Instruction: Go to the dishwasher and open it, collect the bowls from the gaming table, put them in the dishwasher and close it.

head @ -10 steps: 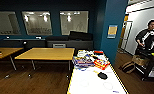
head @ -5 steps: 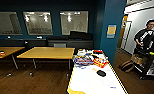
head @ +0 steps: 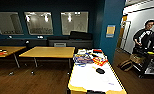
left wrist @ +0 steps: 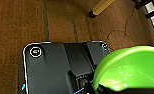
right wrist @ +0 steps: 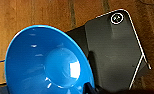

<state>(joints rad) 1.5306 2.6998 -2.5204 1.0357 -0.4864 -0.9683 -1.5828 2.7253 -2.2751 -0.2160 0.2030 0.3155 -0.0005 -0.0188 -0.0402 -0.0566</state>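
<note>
In the left wrist view a lime green bowl (left wrist: 133, 67) hangs over the brown wooden floor, with my left gripper (left wrist: 103, 88) shut on its rim. The right wrist view has a bright blue bowl (right wrist: 48, 62) tilted above the floor, my right gripper (right wrist: 93, 88) shut on its edge. The head view looks down the long white-topped gaming table (head: 93, 78), which carries colourful packets (head: 89, 58) at its far end and a small dark object (head: 100, 71). The dishwasher is out of view.
Two wooden-topped tables (head: 48, 52) stand to the left over dark wood floor. A blue wall corner (head: 110, 30) rises at the right. Beyond it a person (head: 144, 35) stands by a dark cart (head: 149, 60), with a bag (head: 125, 65) on the floor.
The head view has shifted only slightly, so the camera moved a little. The person at the right has changed stance somewhat.
</note>
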